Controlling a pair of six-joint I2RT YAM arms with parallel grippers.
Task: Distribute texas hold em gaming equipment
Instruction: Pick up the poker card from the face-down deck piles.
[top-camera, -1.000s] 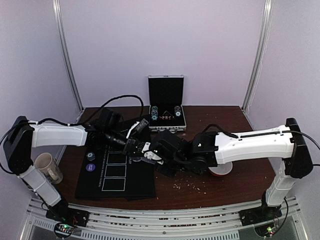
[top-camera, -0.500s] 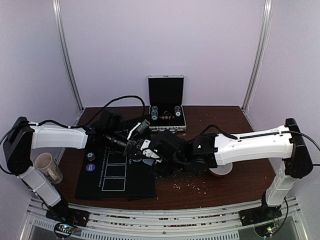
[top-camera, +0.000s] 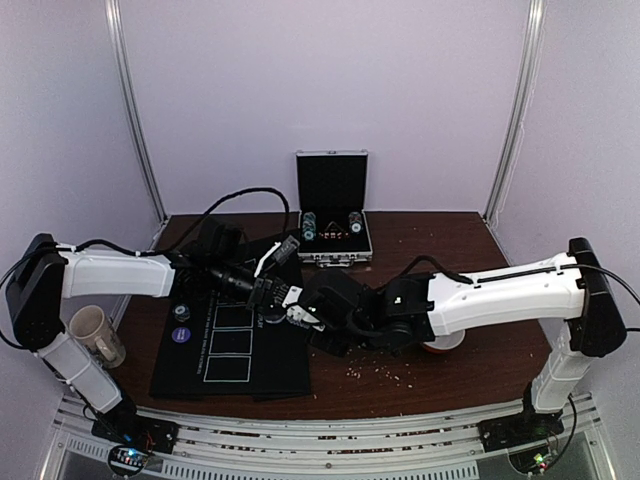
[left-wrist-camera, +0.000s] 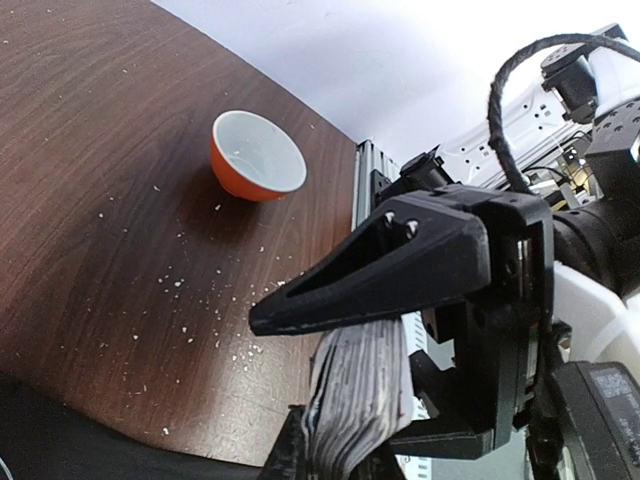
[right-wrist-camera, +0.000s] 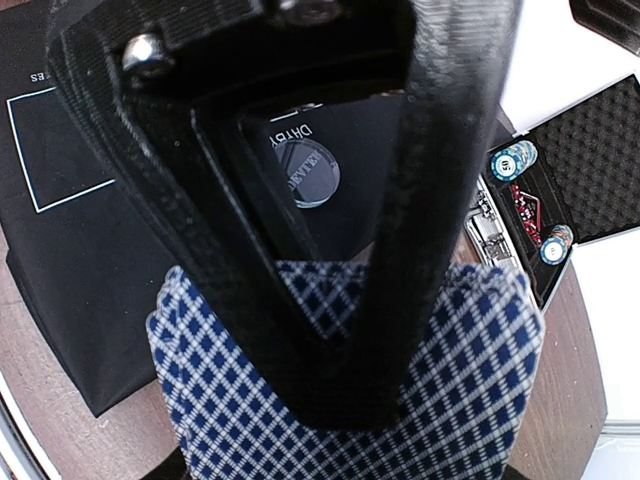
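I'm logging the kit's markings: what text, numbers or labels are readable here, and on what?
"DEALER", upside down in the right wrist view, on the round button on the mat.
White print on the mat: cut off or too small to read.
Chips in the case: markings too small.

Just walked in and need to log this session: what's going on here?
Two robot arms are dealing out poker gear. The left gripper is shut on a deck of cards, holding it near the right edge of the black mat. The right gripper has its fingers right at the deck's blue-checked top card; whether it has pinched a card can't be told. The chips sit in the open case at the back.
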